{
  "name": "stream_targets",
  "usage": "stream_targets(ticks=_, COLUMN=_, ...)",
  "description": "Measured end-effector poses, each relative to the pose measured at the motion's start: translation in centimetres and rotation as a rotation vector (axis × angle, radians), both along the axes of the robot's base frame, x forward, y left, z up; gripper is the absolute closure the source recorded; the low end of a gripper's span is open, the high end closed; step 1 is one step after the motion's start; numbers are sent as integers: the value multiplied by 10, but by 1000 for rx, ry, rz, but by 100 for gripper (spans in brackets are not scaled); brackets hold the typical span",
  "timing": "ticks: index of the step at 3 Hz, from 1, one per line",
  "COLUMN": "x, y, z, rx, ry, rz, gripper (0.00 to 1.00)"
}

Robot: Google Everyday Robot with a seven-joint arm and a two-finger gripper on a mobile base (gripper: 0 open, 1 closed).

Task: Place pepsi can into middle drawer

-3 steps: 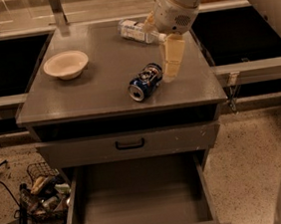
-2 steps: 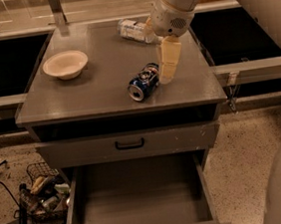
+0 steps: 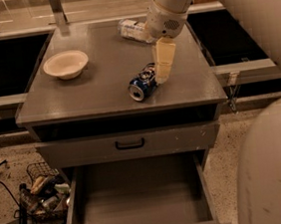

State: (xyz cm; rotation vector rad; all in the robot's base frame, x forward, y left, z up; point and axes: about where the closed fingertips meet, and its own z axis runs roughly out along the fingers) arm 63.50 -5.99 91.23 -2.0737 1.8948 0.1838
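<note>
Pepsi can [image 3: 143,82]: you see it lying on its side on the cabinet top [image 3: 98,96], right of centre and towards the near edge. One silver end faces near and left.

Gripper [image 3: 162,77]: it points straight down from the arm [image 3: 172,8], with its tip at the far-right end of the can. You cannot tell whether it touches the can.

Jaws: you cannot tell from this angle whether they stand apart or together; the gripper shows as one pale slab.

Middle drawer [image 3: 140,204]: it is pulled out towards you at the bottom of the cabinet, below the can, with its flat grey floor bare.

Drawer front [image 3: 84,151]: it sits shut above the open drawer, with a black loop handle [image 3: 130,144] at its centre.

Bowl [image 3: 66,64]: a pale, shallow bowl stands upright on the left of the top, well apart from the can.

Water bottle [image 3: 132,29]: a clear plastic bottle lies on its side at the far edge of the top, just left of the arm.

Wire basket [image 3: 40,187]: it sits on the floor left of the open drawer and holds small items you cannot make out.
</note>
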Motion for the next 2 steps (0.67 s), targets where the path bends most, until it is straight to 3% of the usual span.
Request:
stream_targets(ticks=1, x=20, y=-7, z=-19, rx=-38, ry=33, rz=-83, gripper=0)
stream_targets(ticks=2, x=21, y=-6, z=-20, rx=-42, ry=30, rz=-91, gripper=0)
